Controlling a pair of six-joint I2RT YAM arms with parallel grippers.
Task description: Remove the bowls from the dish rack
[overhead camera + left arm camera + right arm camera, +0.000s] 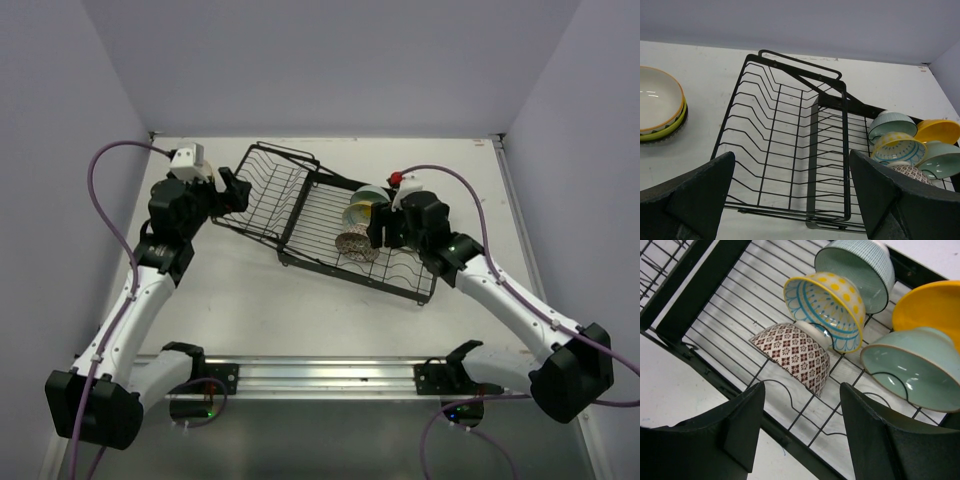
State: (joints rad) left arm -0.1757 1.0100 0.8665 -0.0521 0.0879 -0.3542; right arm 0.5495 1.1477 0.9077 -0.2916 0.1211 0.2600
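The black wire dish rack [300, 215] lies open mid-table. On its flat section [715, 305] rest several bowls: a brown-patterned bowl [795, 352] on its side, a yellow-and-blue one [827, 305], a ribbed teal one [855, 267], an orange-yellow one [930, 305] and a pale teal one [910, 370]. My right gripper [802, 387] hovers open just short of the brown-patterned bowl, nothing between its fingers. My left gripper [791, 160] stands wide open over the empty basket section [785, 125]. Stacked bowls [657, 105], cream over yellow-green, sit on the table to its left.
White walls close in the table at the back and on both sides. An aluminium rail [320, 378] carrying the arm bases runs along the near edge. The rack's raised side frame [805, 67] stands between the two sections.
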